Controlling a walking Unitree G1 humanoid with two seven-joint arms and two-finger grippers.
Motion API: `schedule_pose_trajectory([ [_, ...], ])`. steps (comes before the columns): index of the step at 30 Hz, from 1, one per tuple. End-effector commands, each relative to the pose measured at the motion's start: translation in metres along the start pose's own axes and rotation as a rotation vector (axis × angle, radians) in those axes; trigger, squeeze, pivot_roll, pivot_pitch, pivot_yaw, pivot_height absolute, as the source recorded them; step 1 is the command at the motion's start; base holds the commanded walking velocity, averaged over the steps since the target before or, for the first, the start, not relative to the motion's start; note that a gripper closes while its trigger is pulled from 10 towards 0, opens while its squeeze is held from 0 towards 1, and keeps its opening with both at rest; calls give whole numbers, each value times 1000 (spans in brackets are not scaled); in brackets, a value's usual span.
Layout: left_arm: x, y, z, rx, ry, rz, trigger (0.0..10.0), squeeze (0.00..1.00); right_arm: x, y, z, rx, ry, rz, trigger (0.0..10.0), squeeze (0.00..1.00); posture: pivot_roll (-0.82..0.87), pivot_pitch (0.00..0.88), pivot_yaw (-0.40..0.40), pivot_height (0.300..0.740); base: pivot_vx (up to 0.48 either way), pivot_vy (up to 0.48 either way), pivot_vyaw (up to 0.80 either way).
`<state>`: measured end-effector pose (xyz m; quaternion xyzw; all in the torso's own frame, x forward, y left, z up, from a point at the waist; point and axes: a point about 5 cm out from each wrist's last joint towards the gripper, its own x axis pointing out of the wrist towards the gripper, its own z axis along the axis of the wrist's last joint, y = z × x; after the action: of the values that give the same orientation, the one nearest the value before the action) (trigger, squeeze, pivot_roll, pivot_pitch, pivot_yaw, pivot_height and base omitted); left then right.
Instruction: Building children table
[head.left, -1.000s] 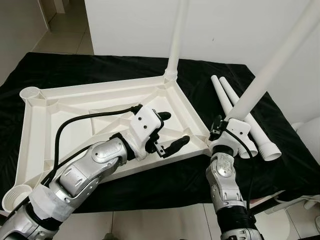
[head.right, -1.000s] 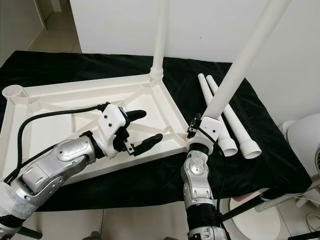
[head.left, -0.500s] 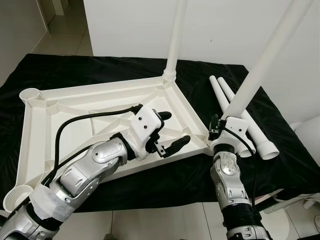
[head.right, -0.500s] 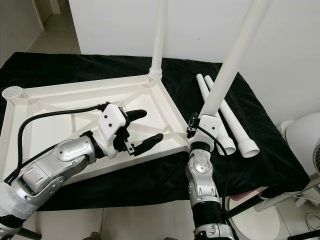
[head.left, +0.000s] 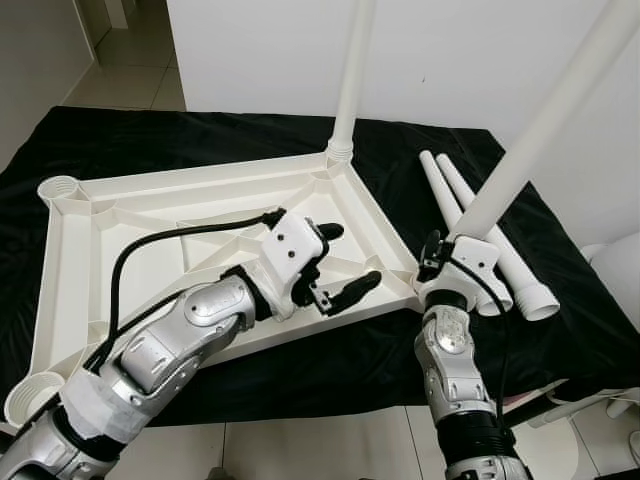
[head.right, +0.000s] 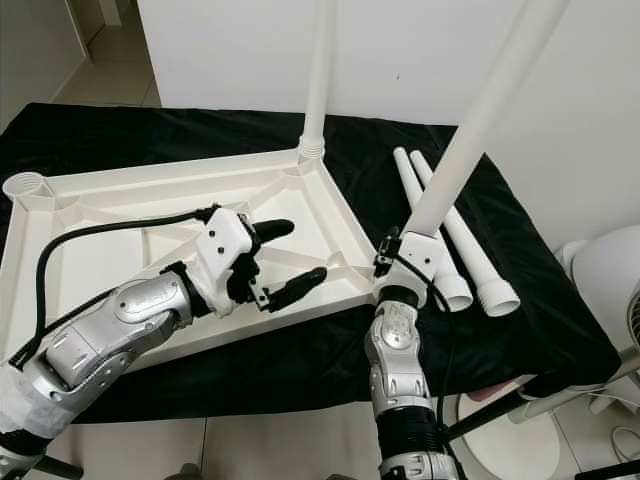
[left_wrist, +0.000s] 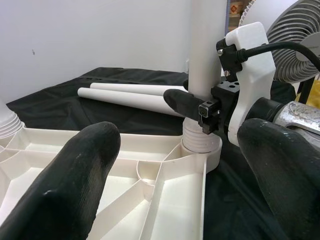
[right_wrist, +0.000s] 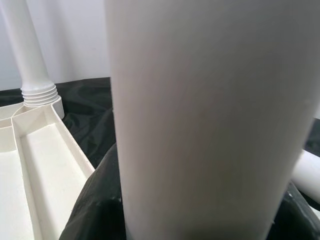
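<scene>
Both upright legs (head.left: 352, 75) (head.left: 545, 125) run off the top edge; the right gripper (left_wrist: 200, 107) hides the near leg's base.

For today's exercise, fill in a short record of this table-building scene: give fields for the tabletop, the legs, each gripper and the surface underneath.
tabletop: white tabletop lying underside up on the black cloth
fitted legs: far leg upright in its corner socket; near leg upright in the near right corner
spare legs: two loose legs lying side by side on the cloth, right of the tabletop
left gripper: open, above the tabletop
right gripper: shut on the near leg, low down by its threaded end
</scene>
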<state>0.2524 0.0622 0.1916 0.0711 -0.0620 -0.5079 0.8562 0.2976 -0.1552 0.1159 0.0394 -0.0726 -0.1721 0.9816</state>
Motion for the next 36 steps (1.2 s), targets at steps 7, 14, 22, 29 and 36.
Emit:
schedule_pose_trajectory([
  [7, 1, -16, 2, 11, -11, -277, 10000, 0, -6, -19, -18, -35, 73, -18, 10000, 1000, 51, 13, -52, 740, 0, 0, 0],
  [14, 3, -16, 3, 10, -18, -273, 10000, 0, 2, -18, -3, -55, -6, 179, 10000, 0, 43, 13, -51, 740, 0, 0, 0],
  [22, 6, -15, 4, 11, -26, -272, 10000, 0, 17, -40, 18, -112, -74, 434, 10000, 0, 34, 10, -50, 740, 0, 0, 0],
  [29, 7, -15, 4, 13, -32, -269, 10000, 0, 24, -42, 24, -96, -57, 612, 0, 0, 29, 5, -45, 740, 0, 0, 0],
  [36, 9, -13, 6, 18, -38, -264, 10000, 0, 32, -38, 27, -78, -30, 720, 0, 0, 40, 4, -54, 740, 0, 0, 0],
])
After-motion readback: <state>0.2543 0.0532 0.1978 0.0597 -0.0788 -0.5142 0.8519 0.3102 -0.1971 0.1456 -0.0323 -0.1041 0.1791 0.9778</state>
